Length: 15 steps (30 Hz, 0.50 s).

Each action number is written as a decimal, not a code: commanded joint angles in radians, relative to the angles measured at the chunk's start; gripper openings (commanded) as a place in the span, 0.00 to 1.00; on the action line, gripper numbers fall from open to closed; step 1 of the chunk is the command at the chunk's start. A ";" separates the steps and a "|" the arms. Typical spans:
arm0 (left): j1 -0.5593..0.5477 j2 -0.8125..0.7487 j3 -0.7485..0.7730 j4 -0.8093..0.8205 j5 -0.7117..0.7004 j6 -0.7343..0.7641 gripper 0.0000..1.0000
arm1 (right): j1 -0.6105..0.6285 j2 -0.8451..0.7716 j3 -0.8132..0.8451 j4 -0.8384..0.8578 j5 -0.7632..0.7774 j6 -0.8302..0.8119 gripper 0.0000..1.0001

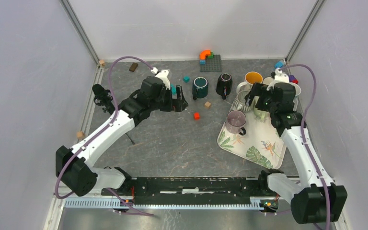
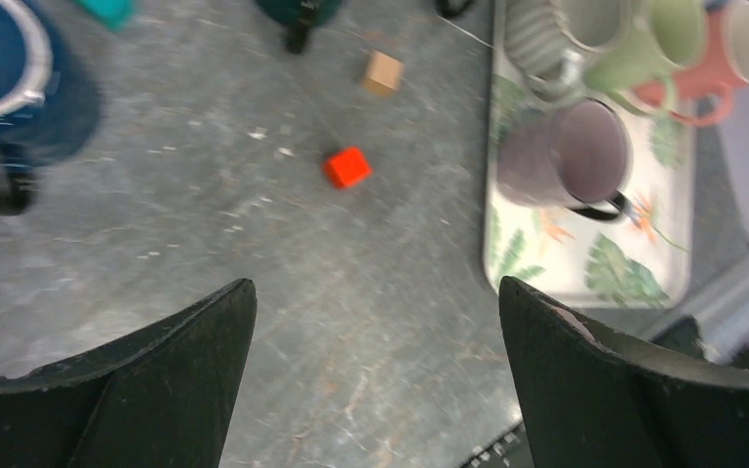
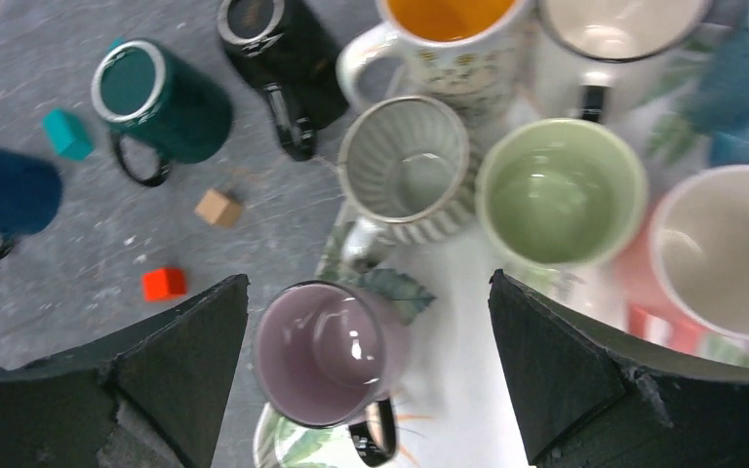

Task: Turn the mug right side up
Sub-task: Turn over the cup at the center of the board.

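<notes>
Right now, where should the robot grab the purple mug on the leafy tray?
Best bet: its rim, coming straight down from above. The purple mug stands upright with its mouth open, so its wall can be pinched, inside and out. Pick the side away from the black handle and from the ribbed grey mug crowding it. The open right gripper hangs overhead.

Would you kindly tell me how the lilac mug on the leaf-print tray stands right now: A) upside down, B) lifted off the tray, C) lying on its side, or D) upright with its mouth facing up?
D: the right wrist view looks straight down into the lilac mug, whose open mouth faces up as it stands on the tray.
</notes>
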<state>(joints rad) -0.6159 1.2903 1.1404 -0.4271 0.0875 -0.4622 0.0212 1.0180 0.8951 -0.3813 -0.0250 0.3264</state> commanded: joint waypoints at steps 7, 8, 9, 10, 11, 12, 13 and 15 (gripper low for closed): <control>0.163 0.147 0.082 -0.043 -0.169 0.111 1.00 | 0.164 0.081 0.009 0.138 -0.088 0.023 0.98; 0.180 0.163 0.087 -0.035 -0.166 0.113 1.00 | 0.173 0.086 0.012 0.142 -0.092 0.022 0.98; 0.192 0.184 0.092 -0.024 -0.167 0.117 1.00 | 0.182 0.088 0.016 0.147 -0.100 0.020 0.98; 0.204 0.200 0.096 -0.013 -0.175 0.120 1.00 | 0.189 0.088 0.019 0.153 -0.107 0.020 0.98; 0.215 0.220 0.100 -0.001 -0.177 0.120 1.00 | 0.195 0.086 0.021 0.158 -0.112 0.020 0.98; 0.231 0.237 0.103 0.010 -0.172 0.119 1.00 | 0.202 0.085 0.024 0.162 -0.119 0.018 0.98; 0.245 0.260 0.104 0.025 -0.165 0.119 1.00 | 0.205 0.082 0.029 0.162 -0.125 0.015 0.98; 0.274 0.298 0.102 0.053 -0.146 0.117 1.00 | 0.210 0.071 0.034 0.162 -0.133 0.009 0.98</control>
<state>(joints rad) -0.3862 1.5356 1.1999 -0.4568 -0.0589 -0.3977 0.2184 1.1076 0.8860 -0.2764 -0.1242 0.3462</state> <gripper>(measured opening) 0.994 0.982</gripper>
